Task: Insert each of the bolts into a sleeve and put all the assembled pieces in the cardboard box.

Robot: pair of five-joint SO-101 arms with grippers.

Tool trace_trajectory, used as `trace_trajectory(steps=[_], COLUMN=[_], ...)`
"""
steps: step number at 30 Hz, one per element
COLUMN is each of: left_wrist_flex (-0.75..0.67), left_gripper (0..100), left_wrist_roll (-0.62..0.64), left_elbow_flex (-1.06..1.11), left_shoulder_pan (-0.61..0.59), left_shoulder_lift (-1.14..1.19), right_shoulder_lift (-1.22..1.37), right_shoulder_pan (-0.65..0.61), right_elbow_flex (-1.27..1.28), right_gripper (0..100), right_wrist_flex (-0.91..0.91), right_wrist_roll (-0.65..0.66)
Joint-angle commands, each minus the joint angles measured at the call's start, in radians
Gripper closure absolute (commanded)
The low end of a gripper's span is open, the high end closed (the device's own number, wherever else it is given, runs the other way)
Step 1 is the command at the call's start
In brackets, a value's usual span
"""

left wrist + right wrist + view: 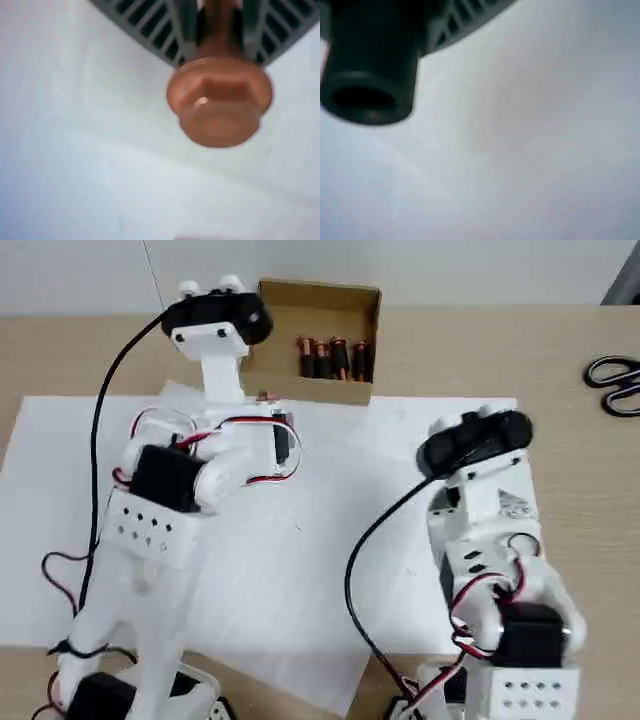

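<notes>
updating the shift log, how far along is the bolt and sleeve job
Done: several assembled pieces lie in the cardboard box.
In hand: the left gripper grips a copper bolt and the right gripper grips a black sleeve. The two are not yet joined.
Left: insert this bolt into the sleeve, then put the piece in the box with the rest.

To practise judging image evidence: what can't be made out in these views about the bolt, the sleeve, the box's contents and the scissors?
- Bolt, left wrist view: shank hidden inside the left gripper.
- Sleeve, right wrist view: far end cut off by the picture edge; bore too dark.
- Assembled pieces in the cardboard box, high view: too small to count.
- Scissors, high view: cut off by the edge.
</notes>
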Motion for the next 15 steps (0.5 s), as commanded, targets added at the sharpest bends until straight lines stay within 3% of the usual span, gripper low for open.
trace_trajectory(steps=[1,4,10,15], left_wrist_flex=[-0.184,-0.275,-0.342,-0.416], left_gripper=[99,100,100,100], left_wrist_roll=[-0.009,-0.006,-0.006,-0.006], left_elbow_flex=[0.061,0.117,0.203,0.260], left_shoulder_pan=[0.003,0.008,0.107,0.192], left_shoulder_lift=[-0.094,-0.132,-0.189,-0.221], right_shoulder_lift=[-0.070,-0.110,-0.150,-0.183], right_shoulder_pan=[-0.105,-0.176,-0.191,-0.309], right_elbow_flex=[0.140,0.250,0.376,0.427], right_gripper=[99.5,99.5,99.5,99.5], right_wrist_flex=[-0.174,-0.271,-0.366,-0.397], right_wrist_roll=[0.000,-0.061,-0.238,-0.267])
